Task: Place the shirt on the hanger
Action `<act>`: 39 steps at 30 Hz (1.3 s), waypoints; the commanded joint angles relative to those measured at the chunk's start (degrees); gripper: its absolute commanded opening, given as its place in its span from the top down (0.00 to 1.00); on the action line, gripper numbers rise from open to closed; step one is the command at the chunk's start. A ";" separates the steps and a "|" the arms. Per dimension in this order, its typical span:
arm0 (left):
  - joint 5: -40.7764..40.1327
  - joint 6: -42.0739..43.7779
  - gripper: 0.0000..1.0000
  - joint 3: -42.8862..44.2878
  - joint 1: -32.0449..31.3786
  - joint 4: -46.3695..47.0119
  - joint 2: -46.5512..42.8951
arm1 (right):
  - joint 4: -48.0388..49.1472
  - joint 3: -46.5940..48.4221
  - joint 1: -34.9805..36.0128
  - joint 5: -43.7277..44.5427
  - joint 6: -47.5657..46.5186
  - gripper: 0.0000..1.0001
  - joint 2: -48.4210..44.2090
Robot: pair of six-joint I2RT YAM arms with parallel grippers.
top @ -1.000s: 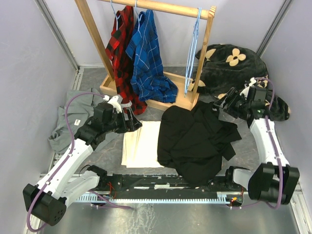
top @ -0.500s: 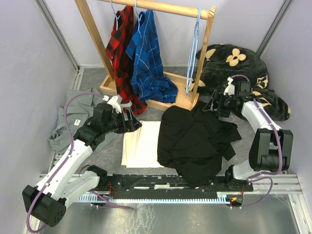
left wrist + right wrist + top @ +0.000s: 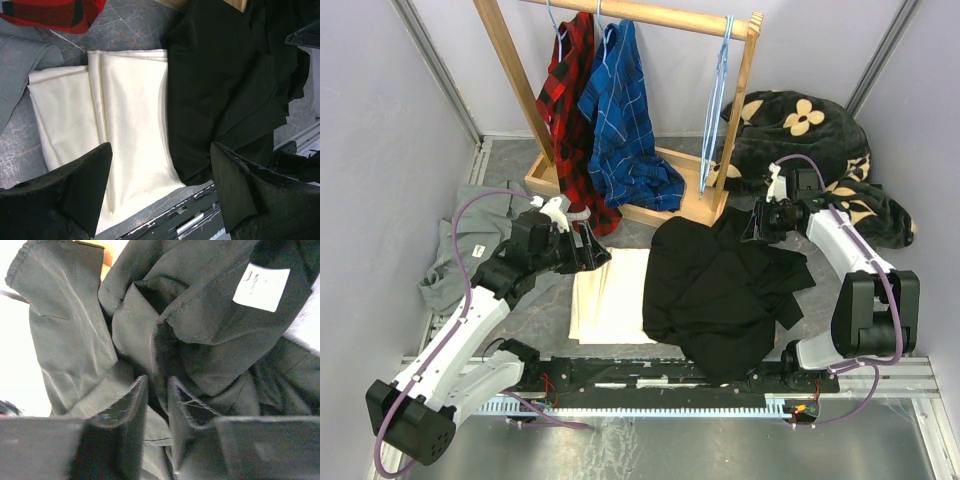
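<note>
The black shirt point(image 3: 720, 290) lies crumpled on the table right of centre. In the right wrist view its white label point(image 3: 261, 286) shows at the collar. My right gripper point(image 3: 760, 225) is down at the shirt's far right edge by the collar. Its jaws point(image 3: 157, 382) are drawn nearly together with a fold of the black shirt point(image 3: 75, 340) pinched between them. Light-blue wire hangers point(image 3: 718, 100) hang from the right end of the rack's bar. My left gripper point(image 3: 595, 250) hovers open over a cream cloth point(image 3: 125, 115), nothing between its fingers point(image 3: 161, 150).
The wooden rack point(image 3: 510, 70) stands at the back, with a red plaid shirt point(image 3: 570, 90) and a blue plaid shirt point(image 3: 620, 110) hung on it. A grey shirt point(image 3: 470, 240) lies at the left. A black flowered blanket point(image 3: 800, 120) is heaped at the back right.
My right arm came down to the black shirt's collar, and its jaws closed from wide open onto the fabric. The left arm stayed still.
</note>
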 commanded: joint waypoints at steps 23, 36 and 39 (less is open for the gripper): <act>-7.98 4.68 0.06 12.67 0.07 -7.12 -4.16 | -16.30 59.47 1.06 16.51 12.81 1.00 -22.05; -9.19 4.89 0.00 12.62 0.08 -8.34 -5.65 | -9.07 50.58 1.11 6.59 23.15 1.00 -23.97; -8.96 4.65 0.00 11.62 0.10 -8.11 -5.98 | -2.97 35.90 1.64 4.69 27.74 1.00 -30.01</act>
